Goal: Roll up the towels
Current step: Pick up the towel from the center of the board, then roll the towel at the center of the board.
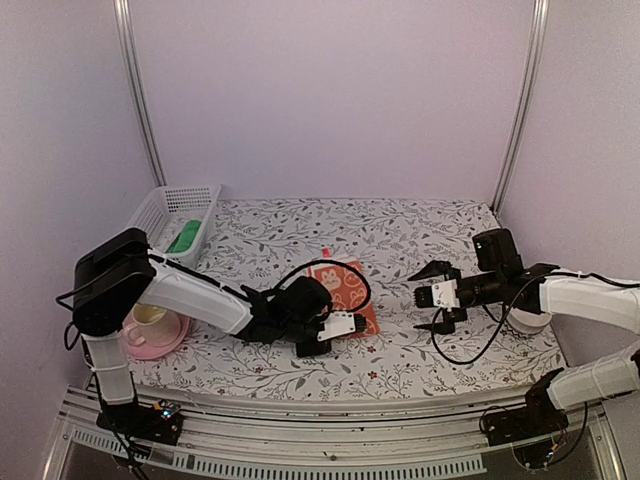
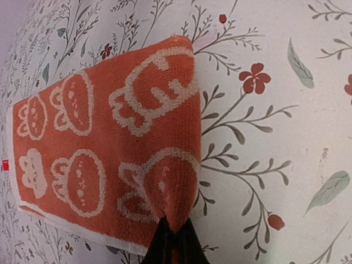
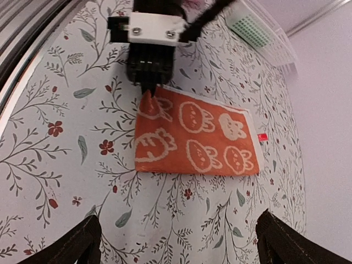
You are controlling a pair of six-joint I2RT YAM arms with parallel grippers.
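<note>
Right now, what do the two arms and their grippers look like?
The left arm and right arm have white links with bulky black joints. The left gripper and right gripper each carry a white plate and pointed black fingers. A loose black cable loops at each wrist.

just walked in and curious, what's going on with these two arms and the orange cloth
The left tool is shut on one corner of the orange towel, pinching it up a little. The rest of it lies flat and unrolled on the floral table. The right tool is open, off to the towel's right, holding nothing. The green towel lies in the white basket at the far left. No rolling shows yet.
</note>
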